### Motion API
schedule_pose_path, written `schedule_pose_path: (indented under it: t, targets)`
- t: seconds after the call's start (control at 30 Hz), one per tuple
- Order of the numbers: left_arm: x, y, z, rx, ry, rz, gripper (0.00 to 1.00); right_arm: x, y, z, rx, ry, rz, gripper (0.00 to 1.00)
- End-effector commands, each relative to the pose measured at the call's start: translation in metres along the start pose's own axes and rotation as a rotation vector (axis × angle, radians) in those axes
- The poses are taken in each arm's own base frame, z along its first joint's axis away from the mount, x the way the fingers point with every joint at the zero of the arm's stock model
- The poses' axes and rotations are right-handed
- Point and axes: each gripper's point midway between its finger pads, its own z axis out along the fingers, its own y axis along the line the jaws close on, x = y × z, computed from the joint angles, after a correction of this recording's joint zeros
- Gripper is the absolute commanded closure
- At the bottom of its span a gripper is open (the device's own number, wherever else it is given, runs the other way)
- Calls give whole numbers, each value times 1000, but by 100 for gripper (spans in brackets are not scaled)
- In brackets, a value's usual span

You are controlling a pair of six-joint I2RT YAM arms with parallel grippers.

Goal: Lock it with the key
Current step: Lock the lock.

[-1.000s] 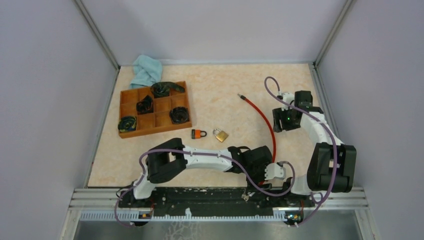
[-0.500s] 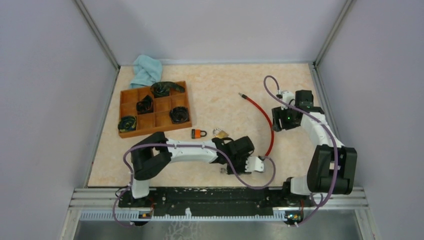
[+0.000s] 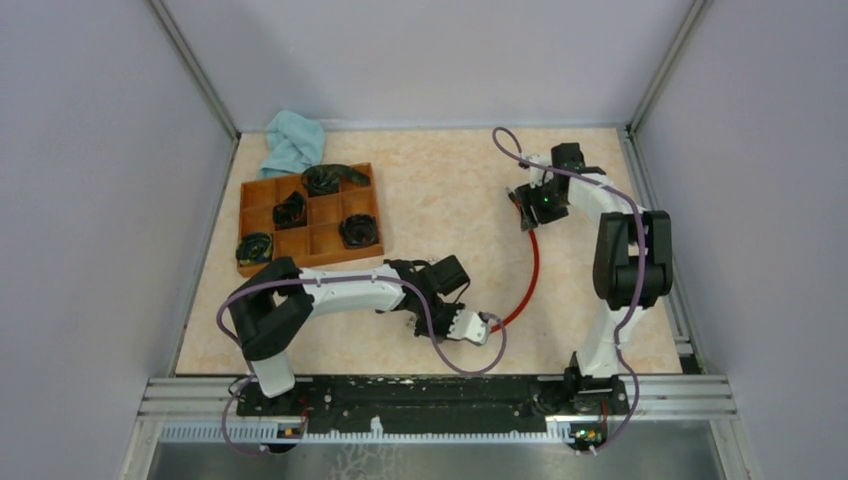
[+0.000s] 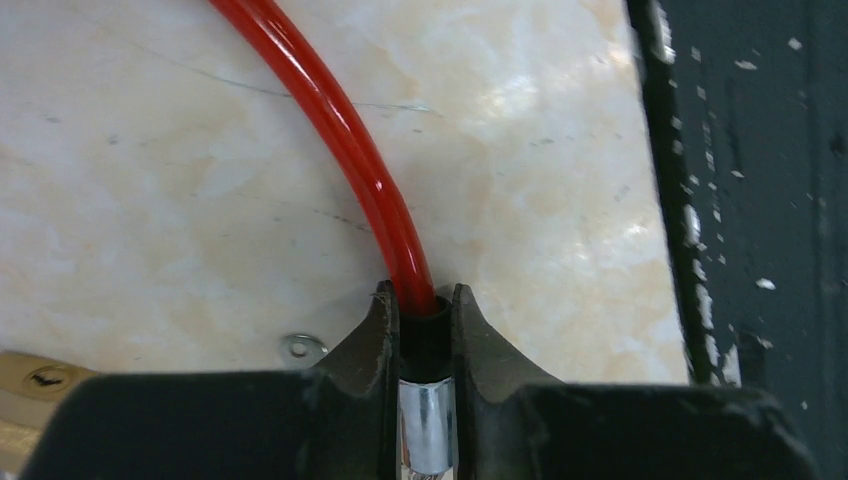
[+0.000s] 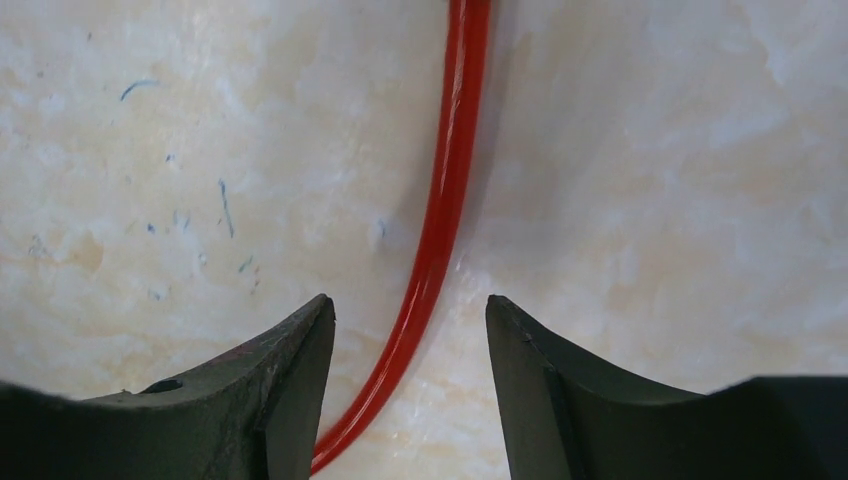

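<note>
Pinched nearly shut, the left claw (image 4: 423, 300) grips the near end of a red cable (image 4: 340, 130). Its two dark fingers press against either side of the cable, just where a silver metal sleeve (image 4: 425, 435) caps it. From the overhead camera this claw sits low over the marbled beige tabletop (image 3: 450, 180) near the front centre, with the left arm stretched rightward across the surface. The cable curves away from it toward the far right, where the right claw (image 5: 405, 310) hangs over it with its jaws wide apart, one finger on each side and nothing held. A brass padlock (image 4: 35, 385) shows only as a corner at the lower-left edge of the left wrist view, lying on the table just beside the left claw. The head of a small metal key (image 4: 303, 347) lies between it and the fingers. From overhead, the left arm covers that spot. A wooden compartment tray (image 3: 325, 238) sits on the left side of the table, with black coiled items (image 3: 322, 180) in several of its cells. A teal cloth (image 3: 293, 140) is bunched at its far-left corner. A black rail (image 4: 760, 200) borders the table's near edge.
</note>
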Motion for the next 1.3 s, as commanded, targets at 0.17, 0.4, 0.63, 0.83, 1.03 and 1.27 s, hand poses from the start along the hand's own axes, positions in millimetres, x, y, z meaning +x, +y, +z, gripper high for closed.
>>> schedule_pose_path:
  t: [0.17,0.4,0.63,0.83,1.03,1.27]
  targets:
    - [-8,-25,-8,145,-47,168,97,-14,-16,25,34,33,-44,50]
    - [-13,-20,-5,169,-51,218,98,16,-26,29,113,103,-95,68]
    - [-33,-6,-4,169,-85,250,95,49,-47,-1,241,119,-133,100]
    - [-57,9,5,183,-143,282,92,68,-76,-36,296,80,-27,100]
    - [-76,31,12,186,-162,350,96,83,-105,-55,372,84,71,100]
    - [-59,79,27,127,-115,442,98,97,-138,-78,439,85,171,100]
